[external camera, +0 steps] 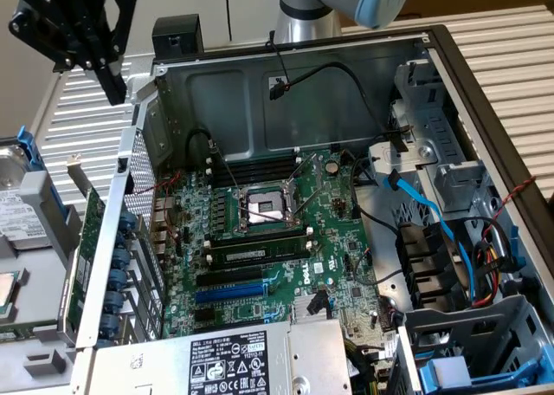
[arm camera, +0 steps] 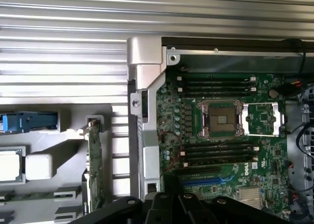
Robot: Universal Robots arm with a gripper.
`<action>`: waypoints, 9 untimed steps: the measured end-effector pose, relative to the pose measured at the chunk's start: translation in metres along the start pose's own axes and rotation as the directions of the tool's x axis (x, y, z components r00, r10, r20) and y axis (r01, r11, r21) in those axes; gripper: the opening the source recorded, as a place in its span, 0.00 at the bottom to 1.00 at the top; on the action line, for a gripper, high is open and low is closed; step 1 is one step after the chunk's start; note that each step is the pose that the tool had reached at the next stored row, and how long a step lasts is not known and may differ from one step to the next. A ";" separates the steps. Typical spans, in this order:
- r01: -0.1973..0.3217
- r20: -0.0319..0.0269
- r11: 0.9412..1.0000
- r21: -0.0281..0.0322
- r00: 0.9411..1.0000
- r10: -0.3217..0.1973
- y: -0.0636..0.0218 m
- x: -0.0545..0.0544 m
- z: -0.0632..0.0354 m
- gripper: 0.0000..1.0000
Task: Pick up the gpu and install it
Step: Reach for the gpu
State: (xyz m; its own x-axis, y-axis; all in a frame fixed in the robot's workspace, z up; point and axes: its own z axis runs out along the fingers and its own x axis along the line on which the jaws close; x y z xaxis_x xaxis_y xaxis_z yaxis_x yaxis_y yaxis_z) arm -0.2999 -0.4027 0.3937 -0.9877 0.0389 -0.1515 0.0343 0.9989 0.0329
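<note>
The gpu (external camera: 86,243) stands on its edge in a grey parts tray (external camera: 39,321) at the exterior view's left, just outside the open computer case. It is a thin green card with a silver bracket (external camera: 76,168) sticking up at its far end. In the wrist view the gpu (arm camera: 94,170) shows edge-on beside the case wall. My gripper (external camera: 91,79) hangs high above the tray and the card, closed and holding nothing. Its black fingers (arm camera: 162,207) show only as linkage in the wrist view.
The case holds the green motherboard (external camera: 286,239) with an open CPU socket (external camera: 267,209), memory sticks (external camera: 251,255) and blue expansion slots (external camera: 227,291). A power supply (external camera: 225,360) lies at the front, with drive cages and blue cables (external camera: 433,222) at the exterior view's right. The tray also carries a hard drive (external camera: 17,204).
</note>
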 end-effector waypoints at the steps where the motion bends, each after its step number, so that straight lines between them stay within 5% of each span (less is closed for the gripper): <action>1: 0.000 0.000 1.000 -0.003 1.000 0.000 -0.0008 0.004 -0.0008 0.11; 9: -0.003 -0.004 1.000 -0.018 1.000 0.003 -0.0133 0.029 -0.0059 0.11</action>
State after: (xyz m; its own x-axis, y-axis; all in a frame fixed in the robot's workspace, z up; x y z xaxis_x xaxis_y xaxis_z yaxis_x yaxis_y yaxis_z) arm -0.3297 -0.4150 0.3947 -0.9883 0.0416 -0.1471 0.0344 0.9981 0.0510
